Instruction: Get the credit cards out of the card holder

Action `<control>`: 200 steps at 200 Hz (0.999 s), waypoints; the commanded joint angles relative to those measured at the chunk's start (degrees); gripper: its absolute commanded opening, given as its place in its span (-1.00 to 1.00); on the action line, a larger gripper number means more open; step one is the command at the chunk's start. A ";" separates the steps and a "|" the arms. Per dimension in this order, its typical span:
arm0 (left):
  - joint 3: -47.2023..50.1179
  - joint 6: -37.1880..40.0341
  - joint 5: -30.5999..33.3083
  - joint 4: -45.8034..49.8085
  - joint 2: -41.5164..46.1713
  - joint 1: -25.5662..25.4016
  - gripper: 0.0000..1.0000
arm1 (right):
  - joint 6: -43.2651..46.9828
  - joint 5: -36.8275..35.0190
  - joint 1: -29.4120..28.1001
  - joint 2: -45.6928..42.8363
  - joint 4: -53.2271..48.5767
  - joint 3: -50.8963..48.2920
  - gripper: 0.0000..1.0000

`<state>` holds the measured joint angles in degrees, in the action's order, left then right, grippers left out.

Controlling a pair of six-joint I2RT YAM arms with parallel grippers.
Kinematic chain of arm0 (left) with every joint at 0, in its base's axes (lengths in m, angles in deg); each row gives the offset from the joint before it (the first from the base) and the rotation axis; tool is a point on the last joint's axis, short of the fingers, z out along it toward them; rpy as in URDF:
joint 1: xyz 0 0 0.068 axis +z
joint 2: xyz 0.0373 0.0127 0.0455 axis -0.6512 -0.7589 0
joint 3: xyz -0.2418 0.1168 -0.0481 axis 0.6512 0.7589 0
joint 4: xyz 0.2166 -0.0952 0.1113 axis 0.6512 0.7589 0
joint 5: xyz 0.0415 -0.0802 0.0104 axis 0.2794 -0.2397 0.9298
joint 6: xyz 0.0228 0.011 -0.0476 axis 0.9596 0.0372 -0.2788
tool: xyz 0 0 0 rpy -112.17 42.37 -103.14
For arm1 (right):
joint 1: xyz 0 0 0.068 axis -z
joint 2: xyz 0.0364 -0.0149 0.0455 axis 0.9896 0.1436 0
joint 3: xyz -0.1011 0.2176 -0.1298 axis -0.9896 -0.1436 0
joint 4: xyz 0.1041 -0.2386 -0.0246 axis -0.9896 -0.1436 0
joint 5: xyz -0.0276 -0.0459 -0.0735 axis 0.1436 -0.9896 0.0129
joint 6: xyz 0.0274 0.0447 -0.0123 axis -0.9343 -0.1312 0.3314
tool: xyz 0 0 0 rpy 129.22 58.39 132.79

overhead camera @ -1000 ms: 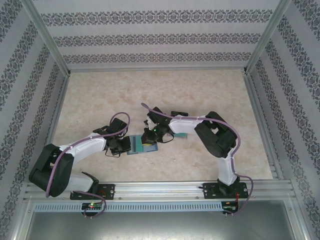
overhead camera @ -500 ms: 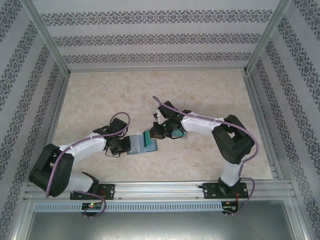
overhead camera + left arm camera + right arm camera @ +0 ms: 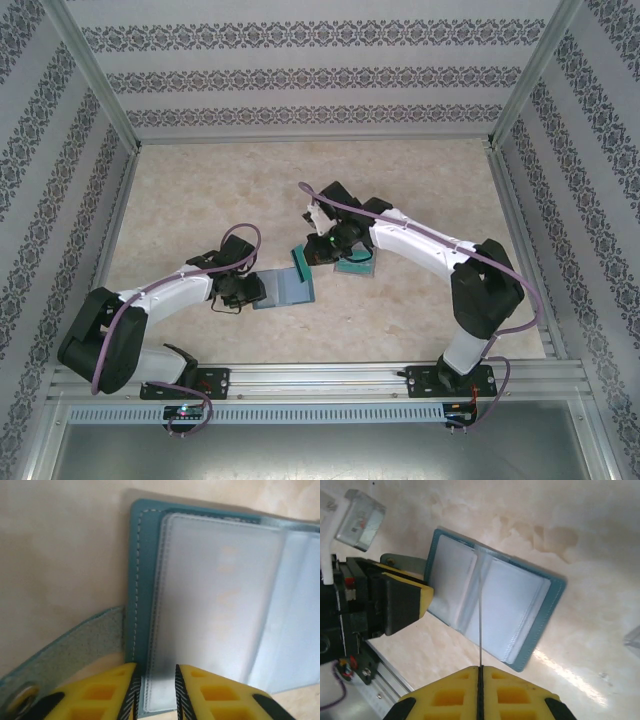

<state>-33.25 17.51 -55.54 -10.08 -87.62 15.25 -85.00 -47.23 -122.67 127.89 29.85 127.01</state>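
Marbled beige table (image 3: pixel 200 190) is carrying everything, with patterned panels (image 3: pixel 300 75) walling it in. The left gripper (image 3: pixel 155 689) is letting go of the edge of the open card holder (image 3: pixel 210 600), which is lying flat near the table's front. The right gripper (image 3: pixel 480 672) is clamping one credit card (image 3: pixel 480 630) edge-on above the holder. Other credit cards (image 3: pixel 355 266) are lying just beside it, already out. The holder's sleeves (image 3: pixel 512 602) are looking empty, so probably only setting this card down is remaining. The side tab (image 3: pixel 70 645) is sticking out, obstructing nothing.
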 commanded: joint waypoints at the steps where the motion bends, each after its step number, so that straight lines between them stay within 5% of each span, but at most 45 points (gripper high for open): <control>1: -2.27 0.89 0.35 0.38 2.63 0.09 -0.18 | 12.50 -8.59 -0.53 -2.43 -12.28 5.27 -1.00; 40: -4.66 1.79 0.72 0.57 6.42 0.12 0.69 | 26.54 -19.52 -0.55 -3.72 -20.08 9.70 -1.00; 57: -5.20 2.10 1.55 0.49 8.56 0.14 0.88 | 32.52 -22.30 -0.24 -4.86 -21.18 9.45 -1.00; 143: -4.26 3.24 3.62 -0.83 12.53 0.12 0.91 | 50.02 -38.14 -0.63 -6.26 -18.83 2.04 -1.00; 200: -4.38 3.47 3.42 -0.68 11.68 0.11 0.92 | 52.04 -39.51 -0.16 -4.93 -15.79 -0.44 -1.00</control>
<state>-37.23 19.48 -52.90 -10.04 -75.64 15.25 -35.04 -84.51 -122.85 121.66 12.62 127.91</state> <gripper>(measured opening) 0.958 0.060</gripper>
